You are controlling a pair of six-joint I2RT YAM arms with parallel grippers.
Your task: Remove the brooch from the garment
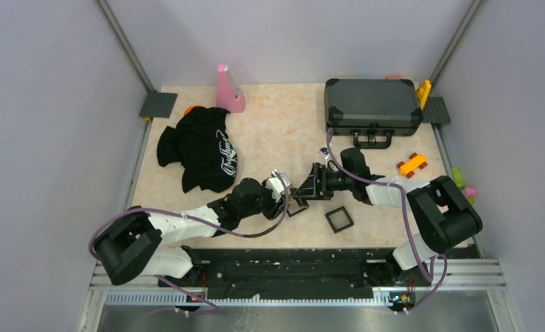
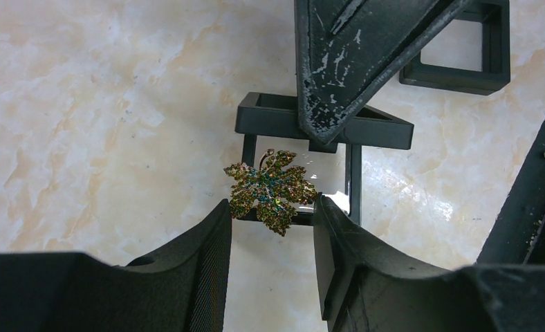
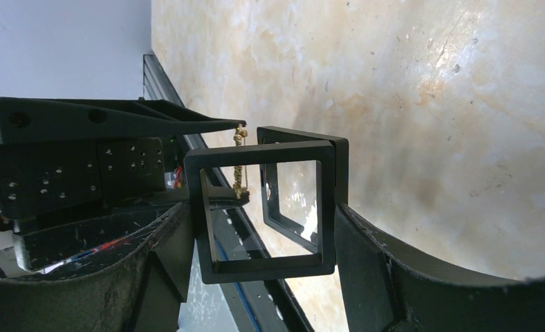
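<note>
The brooch, a small gold leaf with coloured glitter, is pinched between the two fingertips of my left gripper above the table. It shows edge-on in the right wrist view. My right gripper is shut on a black square frame, a case hinged open, and holds it right beside the brooch. The two grippers meet at mid-table, left gripper and right gripper. The garment, a black T-shirt with white lettering, lies crumpled at the back left, far from both grippers.
A second black square frame lies on the table near the right arm. A dark grey hard case stands at the back right. A pink object is at the back and an orange toy at the right.
</note>
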